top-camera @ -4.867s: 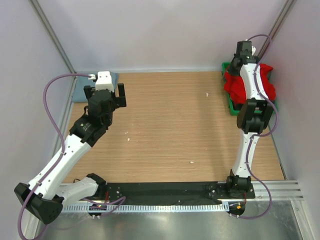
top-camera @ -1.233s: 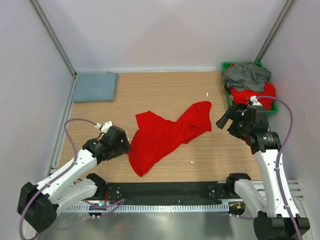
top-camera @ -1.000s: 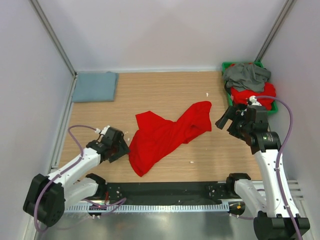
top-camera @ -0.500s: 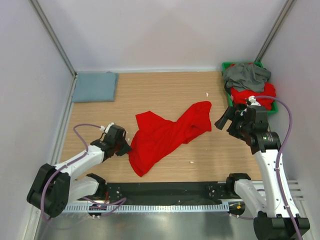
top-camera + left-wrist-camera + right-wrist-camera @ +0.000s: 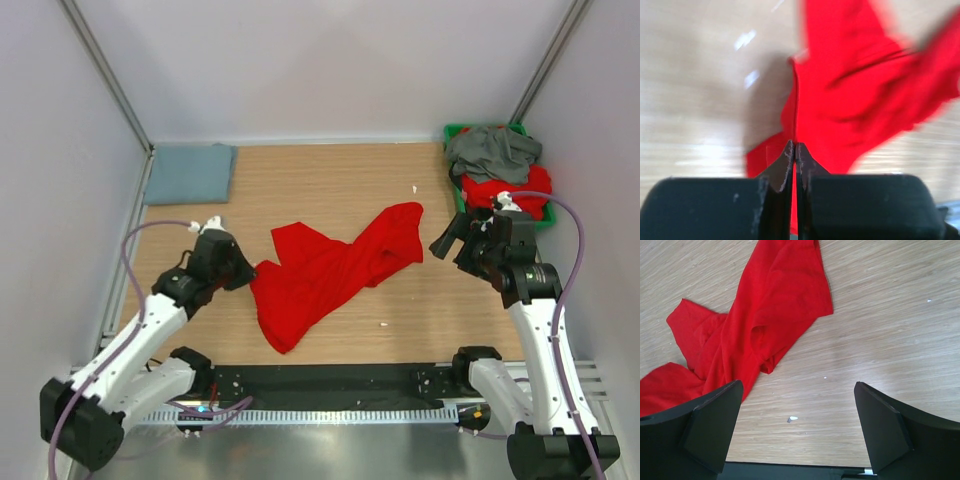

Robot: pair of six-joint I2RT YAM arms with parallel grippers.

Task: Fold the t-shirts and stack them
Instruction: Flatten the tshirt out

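1. The left gripper [image 5: 240,272] is raised above the table at the left edge of the red t-shirt [image 5: 330,270], jaws pressed tight together with a hem of red cloth nipped between the tips.
2. That red t-shirt lies crumpled and twisted across the middle of the table [image 5: 330,190], one end reaching toward the far right and the other bunched near the front edge. It's not spread flat, and no fold is made yet.
3. The right gripper [image 5: 452,240] hovers above the table just off the shirt's far-right end, jaws spread wide, holding nothing.
4. In the far-left corner sits a blue-grey t-shirt [image 5: 190,172], folded into a neat flat rectangle. By the look of it, that's one done and the base of the stack.
5. Over in the far-right corner, the green bin [image 5: 452,135] holds a dark grey t-shirt [image 5: 492,150] heaped on top of more red shirts [image 5: 510,190], all unfolded.
6. My read is that it's early going: one shirt finished, one just grabbed for flattening, and the bin's load yet to come.
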